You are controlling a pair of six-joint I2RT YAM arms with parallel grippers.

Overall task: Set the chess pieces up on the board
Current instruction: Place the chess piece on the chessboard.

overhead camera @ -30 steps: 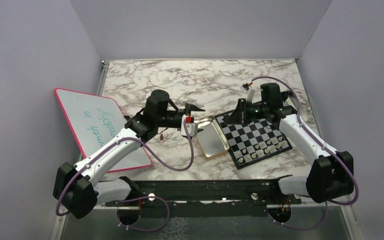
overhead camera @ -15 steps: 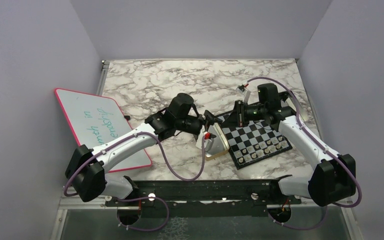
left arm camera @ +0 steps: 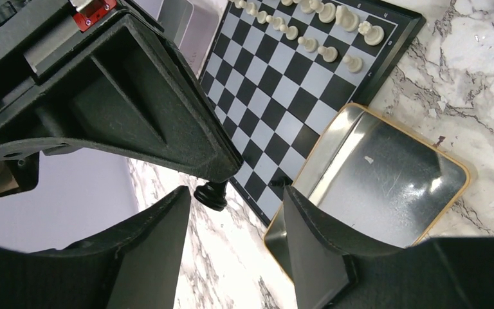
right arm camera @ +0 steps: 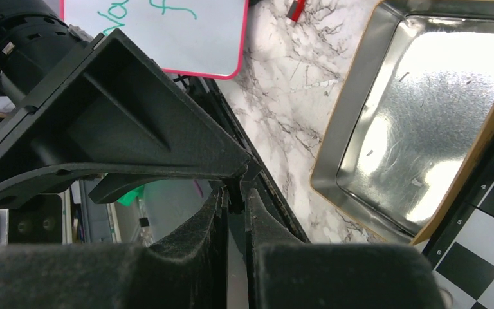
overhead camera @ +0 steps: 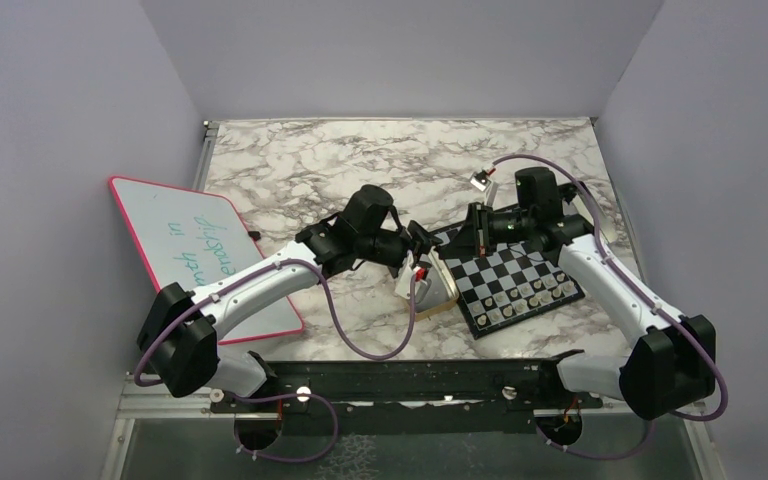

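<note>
The board (overhead camera: 516, 272) of black and pale checks lies right of centre, with pale chess pieces (overhead camera: 532, 293) in rows along its near edge. My right gripper (overhead camera: 479, 236) hovers over the board's far left corner, shut on a black chess piece (left arm camera: 211, 194) whose base points sideways. In the right wrist view only a sliver of this piece (right arm camera: 235, 193) shows between the pinched fingers (right arm camera: 215, 225). My left gripper (left arm camera: 237, 193) is open, its fingertips on either side of that held piece without touching it. Another black piece (left arm camera: 281, 181) stands on the board's corner.
An open gold tin (left arm camera: 386, 180) with a bare metal inside lies against the board's left side, partly under my left gripper (overhead camera: 420, 258). The pink-rimmed whiteboard (overhead camera: 200, 250) lies at the left. A small red object (right arm camera: 296, 9) lies on the marble between them.
My left arm has moved a little lower and to the right, up to the right gripper, and its jaws have narrowed a little. The right gripper has shifted and risen a little.
</note>
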